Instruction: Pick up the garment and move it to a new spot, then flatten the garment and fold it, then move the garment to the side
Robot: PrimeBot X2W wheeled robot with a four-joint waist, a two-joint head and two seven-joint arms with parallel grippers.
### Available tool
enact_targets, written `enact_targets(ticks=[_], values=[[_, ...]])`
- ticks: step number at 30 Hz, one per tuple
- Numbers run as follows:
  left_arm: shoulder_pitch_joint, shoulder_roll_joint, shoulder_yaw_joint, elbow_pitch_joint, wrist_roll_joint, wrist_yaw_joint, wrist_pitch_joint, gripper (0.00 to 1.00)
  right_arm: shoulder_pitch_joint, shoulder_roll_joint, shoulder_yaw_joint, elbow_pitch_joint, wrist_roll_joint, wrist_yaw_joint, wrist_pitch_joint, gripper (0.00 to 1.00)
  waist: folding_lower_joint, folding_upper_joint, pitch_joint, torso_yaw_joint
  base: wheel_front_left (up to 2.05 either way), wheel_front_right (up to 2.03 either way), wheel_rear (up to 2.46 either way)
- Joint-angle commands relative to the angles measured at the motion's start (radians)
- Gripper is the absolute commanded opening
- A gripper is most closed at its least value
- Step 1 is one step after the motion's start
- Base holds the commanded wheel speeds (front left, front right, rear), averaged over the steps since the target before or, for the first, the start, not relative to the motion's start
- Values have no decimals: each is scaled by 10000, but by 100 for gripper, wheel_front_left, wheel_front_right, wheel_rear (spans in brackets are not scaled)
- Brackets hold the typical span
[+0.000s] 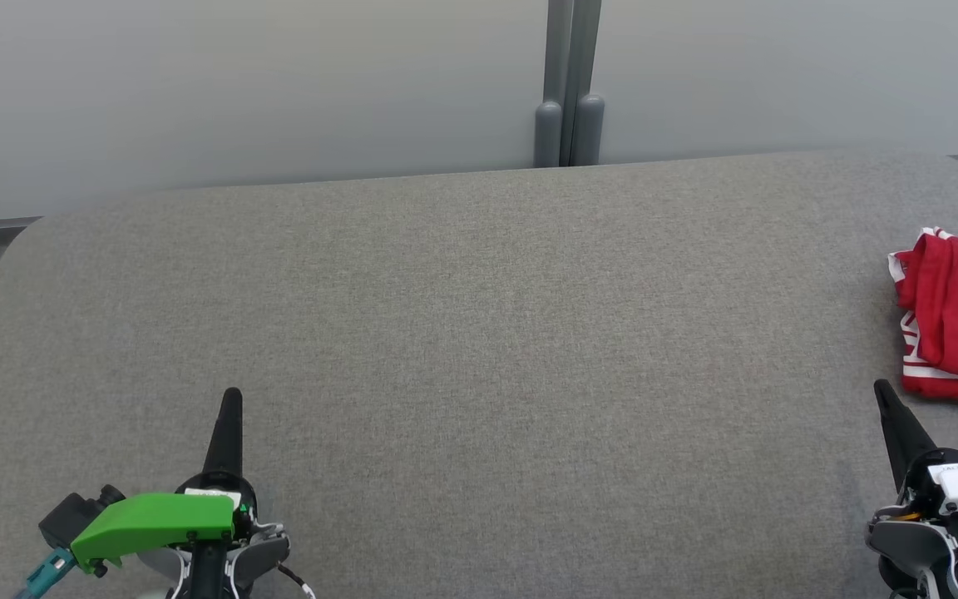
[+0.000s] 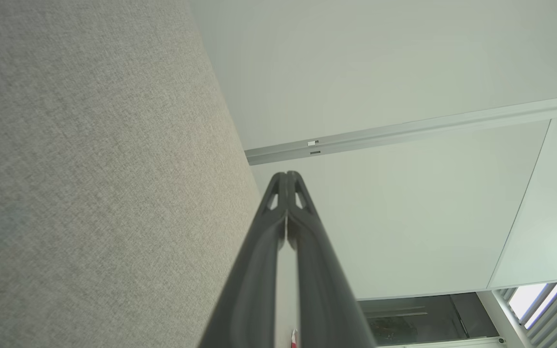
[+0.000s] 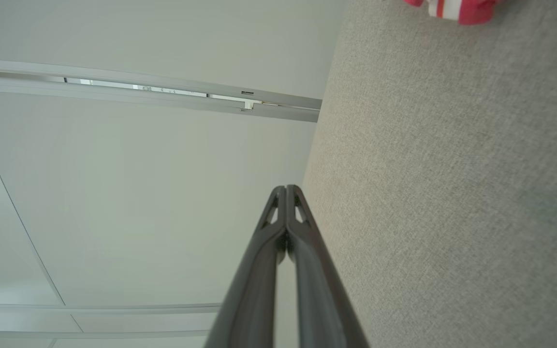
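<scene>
Work surface: a grey fabric-covered bench (image 1: 479,333) with rounded far corners, set against pale wall panels (image 1: 238,83). A grey post (image 1: 569,83) stands at the joint between the panels.

Garment (image 1: 957,320): red with white trim, lying on the bench at its far right side. It is bunched into a compact pile with layered edges and appears to be folded. The head view's right edge cuts it off, so its full outline cannot be confirmed. A small part of it also shows at the top of the right wrist view.

Left end effector (image 1: 231,398): at the lower left of the head view, over bare bench and well apart from the garment. It is closed and grips nothing. In the left wrist view its fingers (image 2: 302,227) are pressed together at the tips. A green cover (image 1: 155,520) sits on its wrist, with a teal connector (image 1: 46,570) beside it.

Right end effector (image 1: 881,387): at the lower right, near the garment's near edge, with grey bench visible between them. It is closed and empty. In the right wrist view its fingers (image 3: 302,232) meet at the tips.
</scene>
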Motion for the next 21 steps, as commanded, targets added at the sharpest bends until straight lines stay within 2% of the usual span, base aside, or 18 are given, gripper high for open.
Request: enact_targets(ticks=[1,21], values=[[-210,-8,-4,-56,-191,-71,62,0,-162,-65,-51,-5,264,5,101,0,0,0,5,-10,0,0,0],[-437,-132,-26,-62,-1375,-181,244,0,-362,-74,-211,77,1758,4,612,0,0,0,50,-117,0,0,0]])
